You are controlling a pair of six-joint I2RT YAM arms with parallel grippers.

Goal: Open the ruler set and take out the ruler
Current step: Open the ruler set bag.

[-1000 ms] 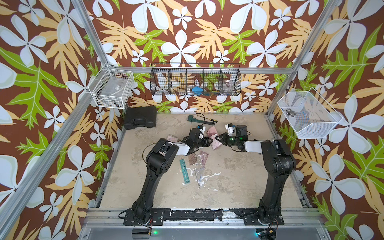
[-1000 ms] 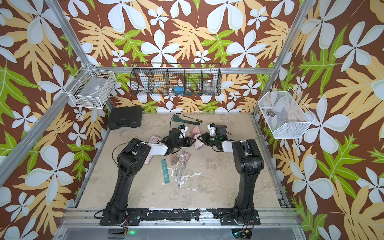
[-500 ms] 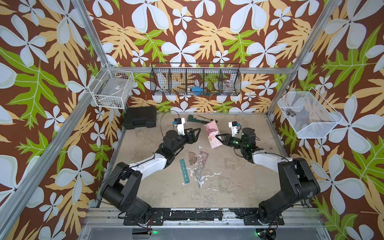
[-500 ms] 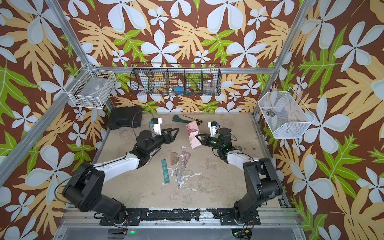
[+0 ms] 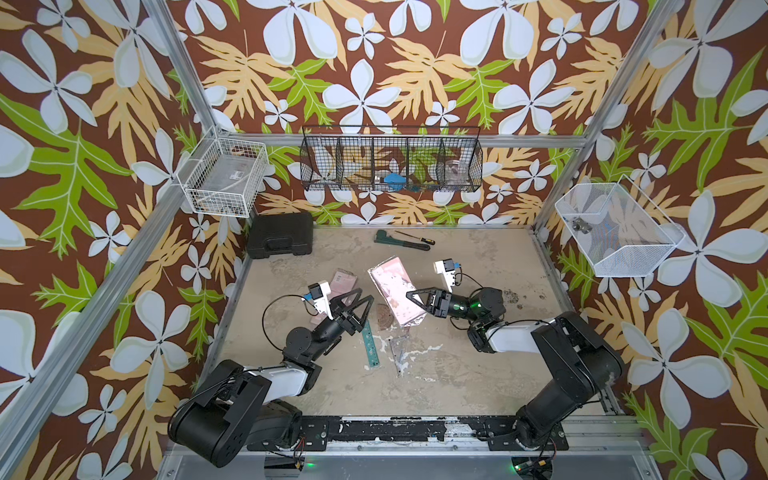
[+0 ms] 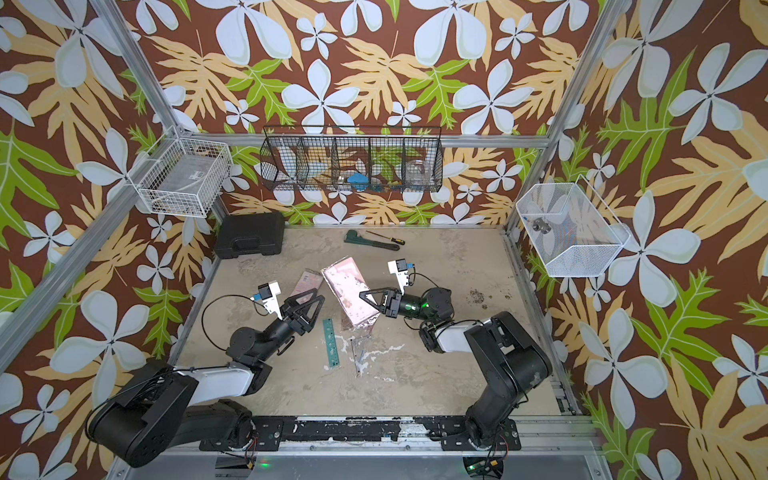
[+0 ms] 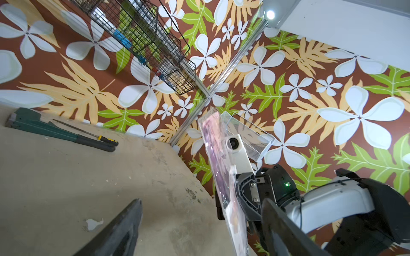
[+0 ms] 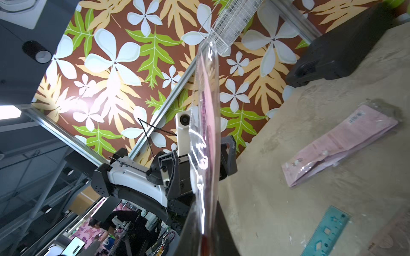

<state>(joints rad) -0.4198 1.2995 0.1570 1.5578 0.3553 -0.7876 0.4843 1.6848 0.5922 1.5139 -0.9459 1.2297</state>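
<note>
The left gripper (image 5: 362, 296) is now spread wide w/ nothing held, drawn back from the ruler set (image 5: 395, 291), which is kept pinched upright by the right gripper (image 5: 411, 296) (jaws closed on its edge). The green ruler (image 5: 371, 345) is seen loose on the surface (image 5: 478, 374) beside the left gripper, but the task is judged not yet done.

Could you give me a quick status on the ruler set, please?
Left end effector open, empty. Right end effector shut on ruler set pouch, held edge-up. Teal ruler lies on table, uncovered.
</note>
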